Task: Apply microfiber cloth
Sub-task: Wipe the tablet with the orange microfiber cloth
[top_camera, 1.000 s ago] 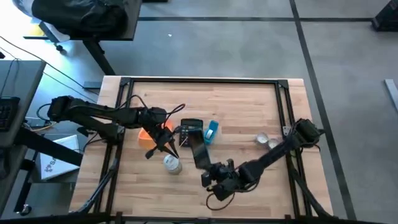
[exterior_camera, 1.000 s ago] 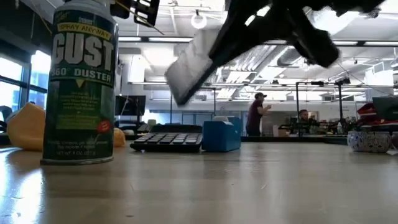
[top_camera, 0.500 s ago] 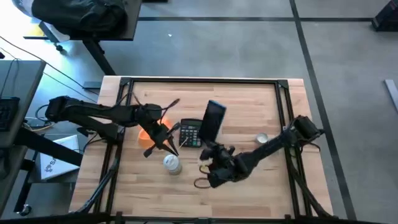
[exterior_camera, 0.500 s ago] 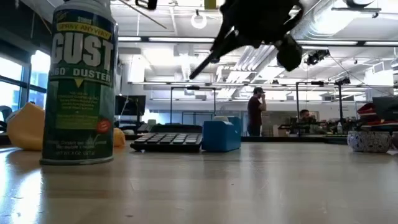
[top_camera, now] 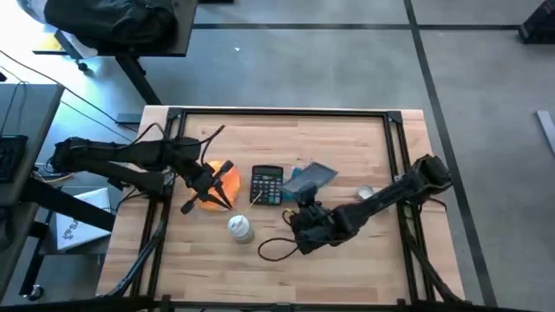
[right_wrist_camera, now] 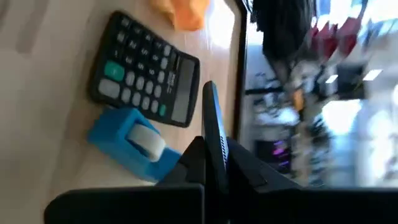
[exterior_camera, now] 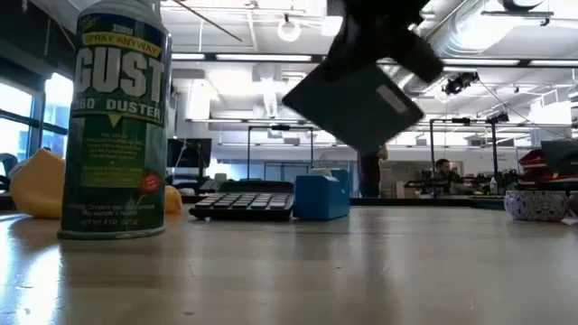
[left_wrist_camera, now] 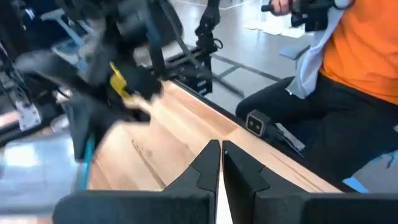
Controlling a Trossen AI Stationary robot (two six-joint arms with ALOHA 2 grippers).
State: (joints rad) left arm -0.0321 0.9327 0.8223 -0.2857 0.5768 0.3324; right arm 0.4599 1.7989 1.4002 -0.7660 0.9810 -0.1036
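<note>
- The microfiber cloth [top_camera: 218, 182] lies on the surface, left of your calculator [top_camera: 267, 185].
- Left gripper [top_camera: 217, 192] over the cloth, jaws closed, empty.
- Right gripper [top_camera: 305, 192] clamps a dark flat panel [right_wrist_camera: 212, 134] above the blue object [right_wrist_camera: 132, 142].
- The duster can [top_camera: 239, 228] stands near.

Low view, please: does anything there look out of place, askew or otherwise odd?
Yes: a dark flat panel hangs tilted in mid-air above the blue tape dispenser, clamped edge-on in the right hand rather than lying on the table.
</note>
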